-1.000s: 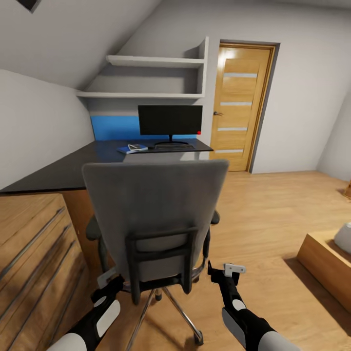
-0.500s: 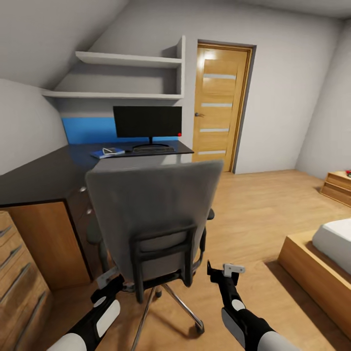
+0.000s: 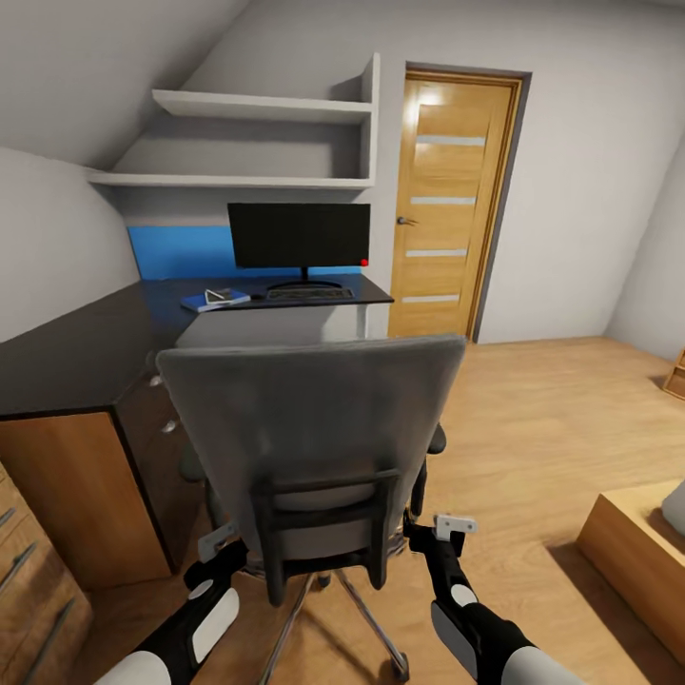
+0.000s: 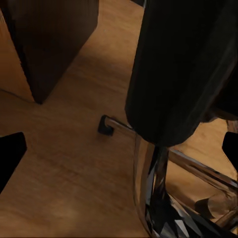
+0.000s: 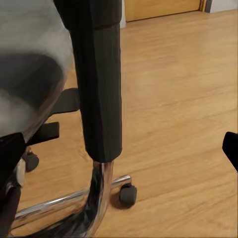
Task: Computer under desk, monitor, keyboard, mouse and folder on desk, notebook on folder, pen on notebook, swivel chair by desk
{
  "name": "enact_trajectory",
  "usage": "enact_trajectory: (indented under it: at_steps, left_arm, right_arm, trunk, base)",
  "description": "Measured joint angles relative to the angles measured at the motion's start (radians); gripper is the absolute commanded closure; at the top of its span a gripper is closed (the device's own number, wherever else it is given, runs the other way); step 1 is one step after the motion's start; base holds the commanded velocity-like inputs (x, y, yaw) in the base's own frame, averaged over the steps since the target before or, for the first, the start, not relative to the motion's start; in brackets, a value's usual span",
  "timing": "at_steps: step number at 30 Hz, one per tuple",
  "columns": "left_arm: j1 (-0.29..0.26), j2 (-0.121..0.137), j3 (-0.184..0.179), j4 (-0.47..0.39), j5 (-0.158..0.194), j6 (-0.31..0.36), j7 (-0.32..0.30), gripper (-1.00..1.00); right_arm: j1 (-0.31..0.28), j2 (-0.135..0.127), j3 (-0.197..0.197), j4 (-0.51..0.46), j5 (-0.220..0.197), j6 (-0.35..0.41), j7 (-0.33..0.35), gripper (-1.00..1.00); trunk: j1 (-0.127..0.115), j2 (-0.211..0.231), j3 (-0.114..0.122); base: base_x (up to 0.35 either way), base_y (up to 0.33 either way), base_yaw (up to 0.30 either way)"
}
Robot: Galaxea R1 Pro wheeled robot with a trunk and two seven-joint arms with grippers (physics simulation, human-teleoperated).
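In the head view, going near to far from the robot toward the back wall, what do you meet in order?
Left gripper and right gripper → swivel chair → desk → folder and keyboard → monitor → blue back panel.

Swivel chair (image 3: 309,447): grey upholstered back facing the camera, black frame, chrome star base on castors, standing upright on the wood floor just in front of the desk (image 3: 86,342). Desk: glossy black L-shaped top, blue back panel, dark drawer unit under it. Monitor (image 3: 299,235) upright at the far end, black screen, red dot at lower corner. Keyboard (image 3: 309,294) flat in front of the monitor's stand. Blue folder (image 3: 215,301) lies beside the keyboard, with a small light notebook (image 3: 225,296) on top.
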Motion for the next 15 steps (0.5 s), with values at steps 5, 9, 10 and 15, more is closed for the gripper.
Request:
enact_trajectory:
  at_steps: [5, 9, 10, 15]
  left_arm:
    - [0.0, -0.001, -0.024, 0.0, 0.0, -0.001, 0.0, -1.0]
    - [0.0, 0.0, -0.029, 0.0, 0.003, -0.001, 0.0, -1.0]
    - [0.0, 0.0, -0.029, 0.0, 0.005, -0.001, -0.001, -1.0]
    - [0.0, 0.0, -0.03, -0.001, -0.001, 0.0, -0.002, -1.0]
  right_arm:
    - [0.0, 0.0, -0.004, 0.001, -0.007, -0.002, -0.004, -1.0]
    - [0.0, 0.0, -0.004, 0.002, -0.01, -0.002, -0.004, -1.0]
    - [0.001, 0.0, -0.004, 0.002, -0.01, -0.002, -0.004, -1.0]
    - [0.0, 0.0, -0.006, 0.002, -0.011, -0.003, -0.006, -1.0]
  trunk:
    - [0.0, 0.0, 0.0]
    - [0.0, 0.0, 0.0]
    - [0.0, 0.0, 0.0]
    - [0.0, 0.0, -0.002]
  base:
    - [0.322, -0.113, 0.001]
    - [0.322, -0.082, 0.0]
    - [0.322, -0.027, 0.016]
    - [0.322, -0.008, 0.078]
